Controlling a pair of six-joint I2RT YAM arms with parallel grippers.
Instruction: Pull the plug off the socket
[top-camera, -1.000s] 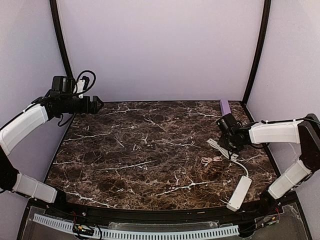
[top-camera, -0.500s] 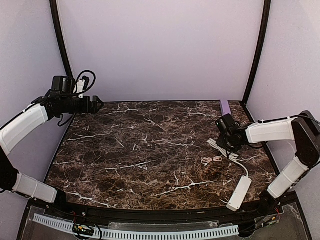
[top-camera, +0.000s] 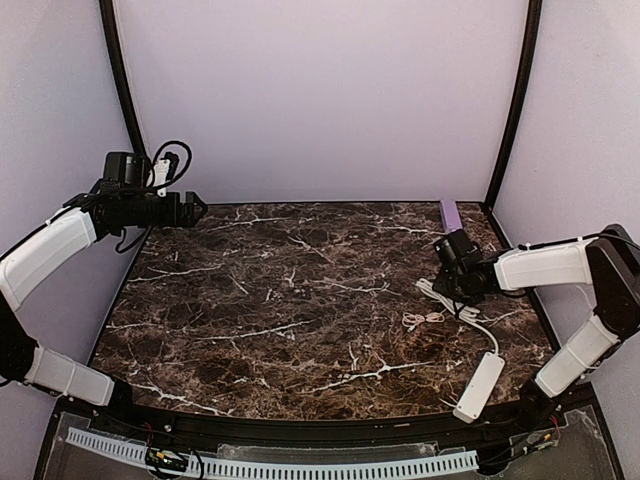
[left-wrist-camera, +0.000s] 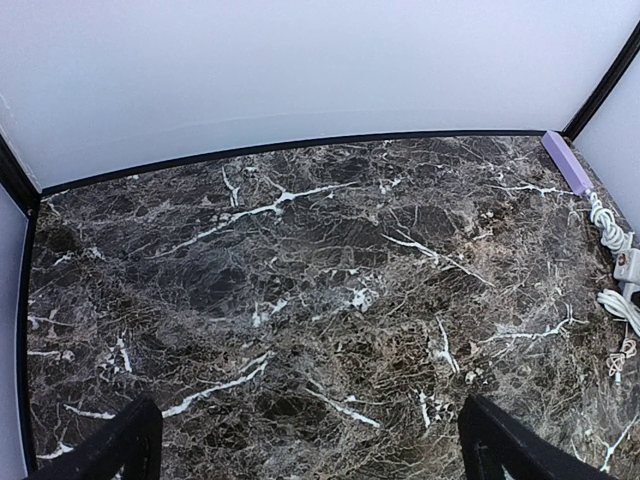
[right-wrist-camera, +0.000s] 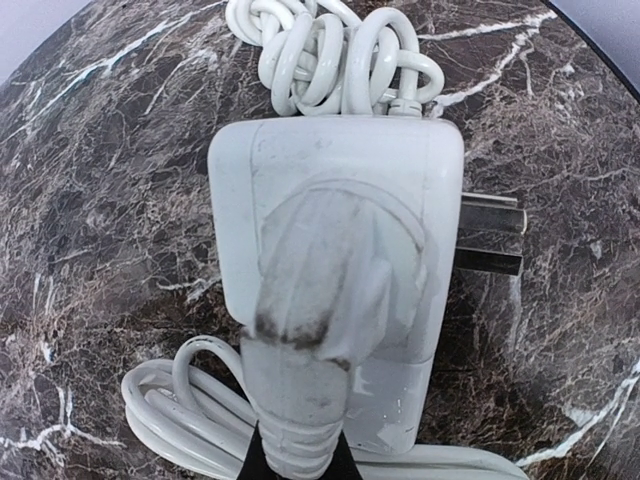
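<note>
Grasp made: right fingers (right-wrist-camera: 251, 468) pinch the plug (right-wrist-camera: 320, 290) at its neck (seated in the socket (right-wrist-camera: 330, 160)); left fingers (left-wrist-camera: 120, 450) gape wide. Next, I'd say, a straight pull.

Left arm (top-camera: 45, 250) and right arm (top-camera: 545, 265) are chunky white shells with black joints. Left gripper (top-camera: 198, 208) is all black, black cable (top-camera: 172, 155) looping over its wrist.
</note>
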